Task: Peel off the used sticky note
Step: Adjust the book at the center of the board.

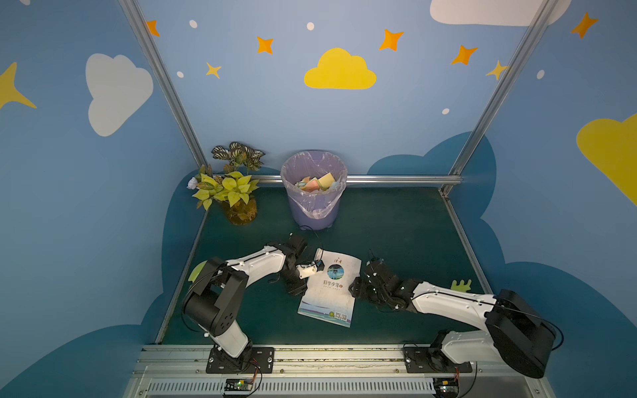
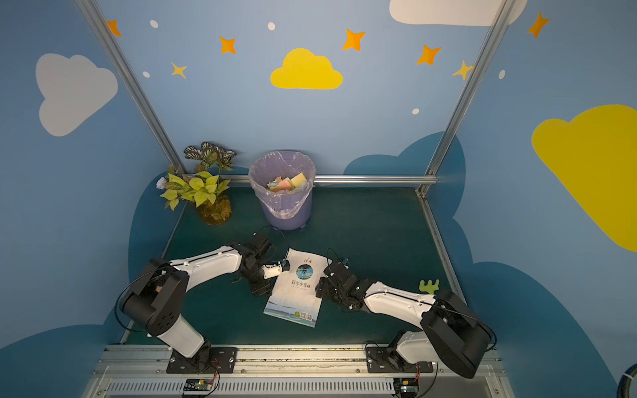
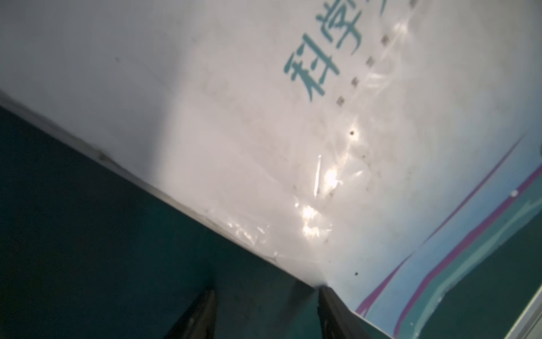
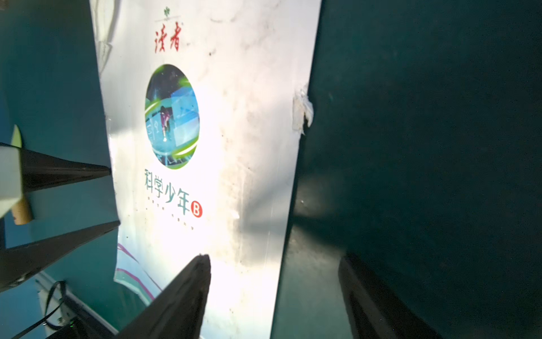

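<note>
A white booklet (image 1: 331,299) (image 2: 293,299) lies flat on the dark green mat. No sticky note shows on its cover in any view. My left gripper (image 1: 305,286) (image 3: 265,293) stands open at the booklet's left edge, one fingertip (image 3: 324,293) touching that edge and nothing between the jaws. My right gripper (image 1: 355,287) (image 4: 274,258) is open and straddles the booklet's right edge, one finger (image 4: 190,287) over the cover (image 4: 234,146), the other over the mat. The right wrist view also shows the left gripper (image 4: 114,196) at the booklet's left edge.
A lilac bin (image 1: 312,210) lined with a bag stands at the back and holds coloured paper pieces. A potted plant (image 1: 234,193) sits back left. A green cut-out shape (image 1: 461,285) lies right, a yellow-green one (image 1: 195,272) left. The booklet's right edge has a torn bit (image 4: 302,111).
</note>
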`<act>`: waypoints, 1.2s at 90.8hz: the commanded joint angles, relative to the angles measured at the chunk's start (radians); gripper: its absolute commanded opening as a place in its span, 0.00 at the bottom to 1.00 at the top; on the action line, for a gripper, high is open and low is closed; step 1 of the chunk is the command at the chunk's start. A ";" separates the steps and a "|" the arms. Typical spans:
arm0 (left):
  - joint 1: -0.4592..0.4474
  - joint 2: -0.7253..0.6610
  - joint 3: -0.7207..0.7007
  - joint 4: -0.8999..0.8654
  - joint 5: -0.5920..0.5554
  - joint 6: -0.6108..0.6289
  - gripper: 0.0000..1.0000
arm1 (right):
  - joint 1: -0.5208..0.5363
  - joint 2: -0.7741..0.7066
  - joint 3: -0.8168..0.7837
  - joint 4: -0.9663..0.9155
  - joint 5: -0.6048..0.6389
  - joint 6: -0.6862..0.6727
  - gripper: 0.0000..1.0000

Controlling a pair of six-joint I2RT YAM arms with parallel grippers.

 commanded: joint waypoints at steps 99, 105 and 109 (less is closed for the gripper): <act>-0.037 -0.049 -0.035 -0.048 -0.040 0.001 0.53 | 0.151 -0.191 -0.035 0.187 0.082 0.022 0.00; -0.027 -0.090 -0.039 -0.070 -0.008 0.001 0.54 | 0.155 -0.182 -0.007 0.122 0.087 0.003 0.00; -0.014 -0.128 -0.043 -0.089 0.018 0.001 0.55 | 0.159 -0.173 0.021 0.070 0.095 -0.005 0.00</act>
